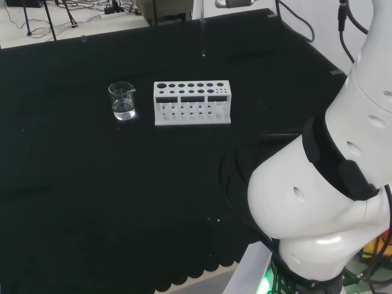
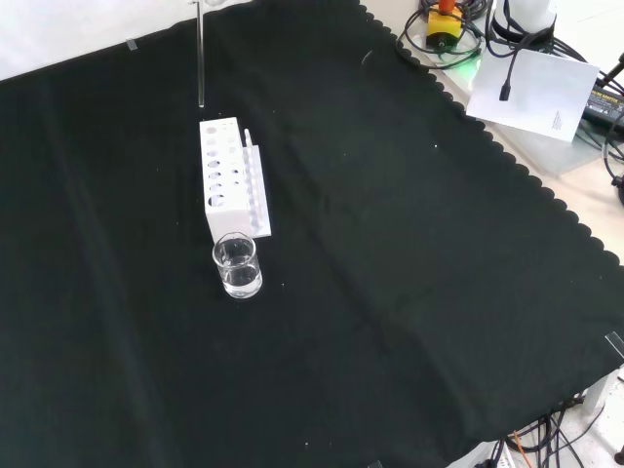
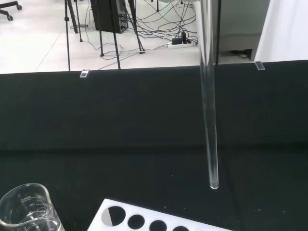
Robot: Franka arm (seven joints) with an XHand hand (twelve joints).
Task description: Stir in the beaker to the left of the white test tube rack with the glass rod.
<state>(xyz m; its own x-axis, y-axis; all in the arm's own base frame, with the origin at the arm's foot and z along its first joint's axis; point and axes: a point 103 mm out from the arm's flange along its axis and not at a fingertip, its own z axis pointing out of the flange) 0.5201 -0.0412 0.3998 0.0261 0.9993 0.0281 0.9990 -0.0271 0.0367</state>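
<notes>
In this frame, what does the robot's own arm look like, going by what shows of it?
In the head view the arm is made of big, rounded, glossy white links, with small pale grey oval caps dotted over the shells. A black band wraps the joint between two links. A thin dark cable runs down beside the upper link, and a green glow shows by the base.

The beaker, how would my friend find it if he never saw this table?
Look for the white rack on the black cloth. In the head view the beaker stands just left of it. It is a small clear glass cup holding a little clear liquid.
</notes>
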